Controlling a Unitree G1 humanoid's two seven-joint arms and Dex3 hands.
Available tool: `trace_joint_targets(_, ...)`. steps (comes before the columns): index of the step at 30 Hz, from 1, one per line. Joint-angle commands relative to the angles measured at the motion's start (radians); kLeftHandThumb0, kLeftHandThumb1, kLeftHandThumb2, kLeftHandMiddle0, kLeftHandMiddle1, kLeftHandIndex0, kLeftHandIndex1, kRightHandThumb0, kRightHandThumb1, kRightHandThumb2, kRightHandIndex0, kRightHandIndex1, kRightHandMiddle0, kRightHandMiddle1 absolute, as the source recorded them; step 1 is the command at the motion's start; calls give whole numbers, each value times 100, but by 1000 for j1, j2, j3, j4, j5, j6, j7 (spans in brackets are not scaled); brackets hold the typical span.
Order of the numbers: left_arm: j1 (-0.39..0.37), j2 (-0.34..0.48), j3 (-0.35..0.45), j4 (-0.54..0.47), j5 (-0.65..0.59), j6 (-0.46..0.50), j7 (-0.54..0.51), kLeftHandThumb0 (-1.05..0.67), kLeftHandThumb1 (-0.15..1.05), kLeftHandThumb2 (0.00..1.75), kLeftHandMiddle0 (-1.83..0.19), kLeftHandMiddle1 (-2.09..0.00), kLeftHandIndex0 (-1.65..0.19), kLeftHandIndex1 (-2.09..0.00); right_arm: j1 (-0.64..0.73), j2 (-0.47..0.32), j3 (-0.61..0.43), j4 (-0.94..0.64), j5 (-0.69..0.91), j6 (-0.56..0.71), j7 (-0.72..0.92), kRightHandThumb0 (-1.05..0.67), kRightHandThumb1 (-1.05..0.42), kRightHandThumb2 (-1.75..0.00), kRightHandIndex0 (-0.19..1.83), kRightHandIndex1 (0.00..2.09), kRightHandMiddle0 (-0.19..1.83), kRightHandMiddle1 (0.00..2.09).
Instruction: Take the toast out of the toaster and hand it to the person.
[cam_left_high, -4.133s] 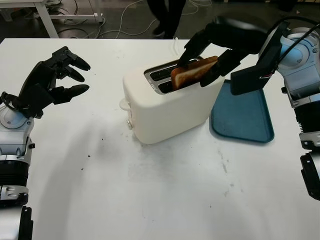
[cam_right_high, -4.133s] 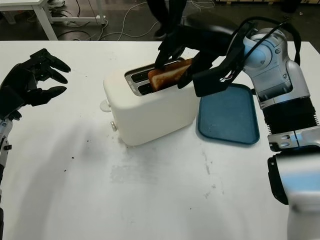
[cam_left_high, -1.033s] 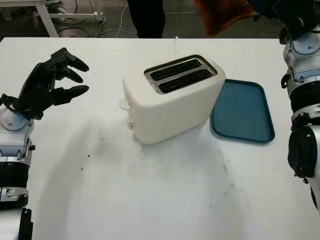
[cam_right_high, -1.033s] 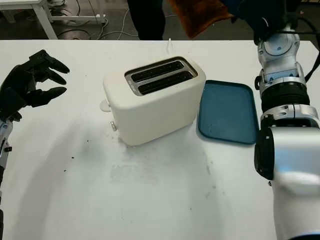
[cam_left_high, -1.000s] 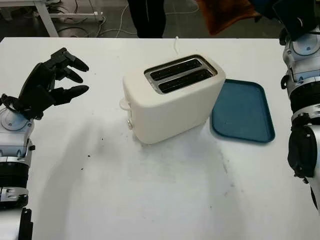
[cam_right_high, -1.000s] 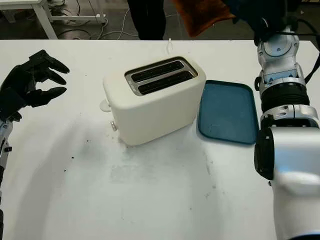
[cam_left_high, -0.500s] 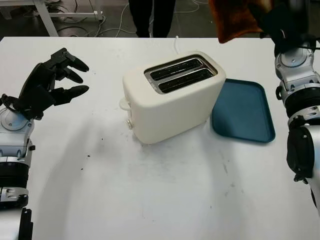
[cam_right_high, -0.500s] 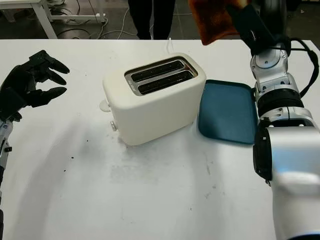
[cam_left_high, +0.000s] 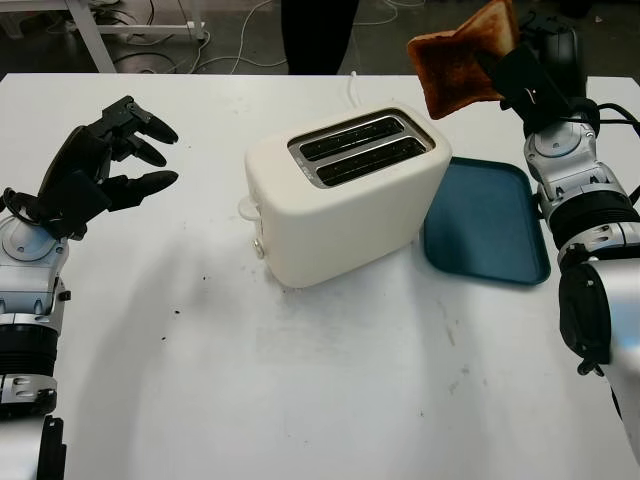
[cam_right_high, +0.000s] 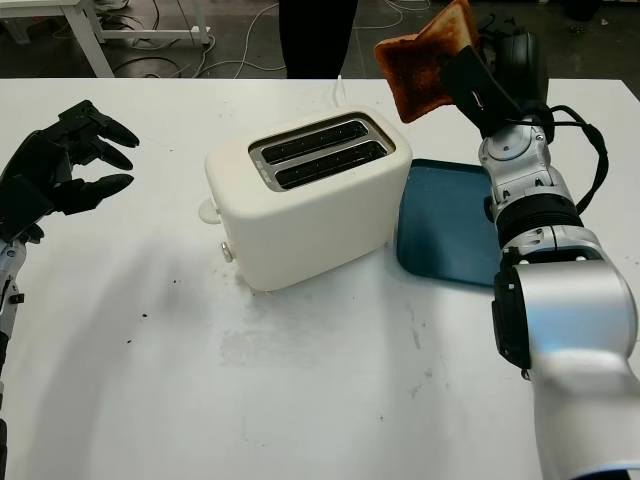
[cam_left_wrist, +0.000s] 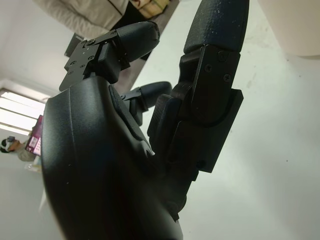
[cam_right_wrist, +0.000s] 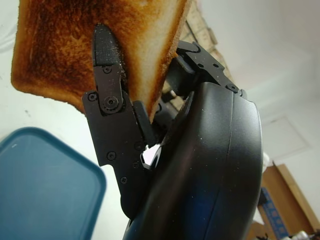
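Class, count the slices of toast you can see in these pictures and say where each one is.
1: a browned square toast slice held up by the right hand, above the blue tray. The white toaster's slots look empty.

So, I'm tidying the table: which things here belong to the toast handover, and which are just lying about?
In use:
toast, gripped by the right robot hand
toaster, slots empty
person beyond the table

Lying about:
blue tray
left robot hand, open
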Motion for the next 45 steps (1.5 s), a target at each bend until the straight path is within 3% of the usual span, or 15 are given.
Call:
trace_joint_targets(1,8,-7,0,4,6,-13,6,-105,92,13,-20,-153,-19,-143,19,13,-12,6,21,2,4,-28,-92,-27,94,175,71,173)
trace_joint_targets(11,12,-10,4,-5,0,1,5,-105,92,12,-21,-152,-21,-142,27,34,-1,12,11,35,-14,-26,-92,-32,80,175,61,172)
trace_joint_targets(14,13,-10,4,-6,0,1,5,-105,92,12,-21,-153,-21,-143,25,42,-10,11,27,42,-16,-28,-92,-29,73,175,59,153)
trace_joint_targets(16,12,-10,3,-2,3,-6,6,-105,92,13,-21,-152,-20,-143,26,50,-32,10,53,37,-5,-27,-92,-28,65,175,58,115)
trace_joint_targets(17,12,-10,3,-2,1,-5,5,-105,92,13,-21,-152,-20,-142,27,53,-33,9,54,37,-8,-26,-92,-27,65,175,60,112)
trace_joint_targets(18,12,-10,3,-2,3,-6,6,-105,92,12,-21,-152,-20,-142,28,54,-31,10,52,37,-10,-27,-92,-26,68,175,63,121)
trace_joint_targets(19,12,-9,3,-3,5,-5,8,-105,92,12,-21,-152,-20,-143,30,55,-32,10,52,37,-10,-27,-92,-25,79,175,66,150)
trace_joint_targets(20,13,-9,2,-4,7,-4,9,-105,92,12,-21,-152,-20,-143,32,57,-35,10,55,36,-7,-26,-92,-25,84,175,65,162)
trace_joint_targets(22,13,-9,3,-7,4,2,8,-105,92,12,-21,-152,-20,-143,32,62,-43,11,63,42,-2,-27,-92,-25,88,175,64,172)
trace_joint_targets(31,12,-11,6,-3,-9,2,-3,-105,92,12,-21,-152,-21,-143,32,61,-37,9,56,42,-11,-27,-92,-26,96,175,71,175)
trace_joint_targets(35,11,-12,5,-1,-6,0,1,-105,92,11,-20,-152,-20,-142,29,64,-38,9,60,52,-12,-27,-92,-26,91,175,63,174)
trace_joint_targets(39,12,-11,3,-2,1,-5,7,-105,92,13,-20,-153,-20,-143,29,67,-39,8,62,51,-11,-26,-92,-24,89,175,63,162)
trace_joint_targets(45,13,-11,5,-6,-4,2,2,-105,92,13,-19,-153,-19,-143,28,70,-34,8,57,55,-13,-26,-92,-24,89,175,61,173)
